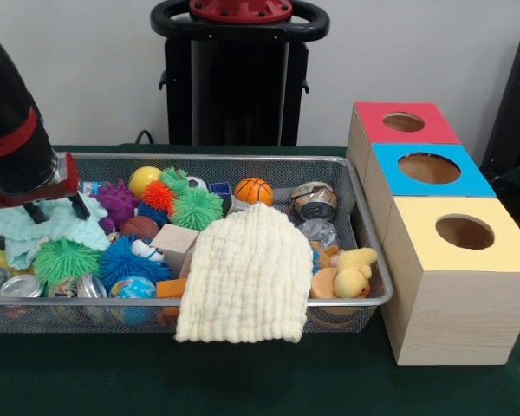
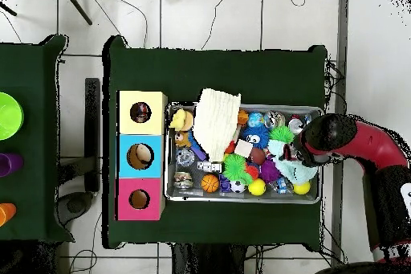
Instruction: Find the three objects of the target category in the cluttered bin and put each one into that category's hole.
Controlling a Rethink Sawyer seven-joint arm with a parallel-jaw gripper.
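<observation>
The wire-mesh bin (image 1: 243,157) lies across the table, full of toys; it also shows in the overhead view (image 2: 245,199). My gripper (image 1: 58,209) hangs at the bin's left end in the front view. It is open, with its black fingertips (image 1: 36,212) down on the mint-green waffle cloth (image 1: 65,230). The cream waffle cloth (image 1: 247,273) drapes over the bin's front rim. The yellow-topped box with its round hole (image 1: 464,232) stands right of the bin, nearest the camera; the hole also shows in the overhead view (image 2: 140,112). No ruffled printed fabric pieces show; they are hidden.
The blue-topped box (image 1: 429,168) and red-topped box (image 1: 404,122) stand behind the yellow one. The bin holds spiky balls (image 1: 195,208), a small basketball (image 1: 253,191), a wooden block (image 1: 173,240), cans (image 1: 314,200) and a yellow plush duck (image 1: 351,270). The robot pedestal (image 1: 238,78) stands behind.
</observation>
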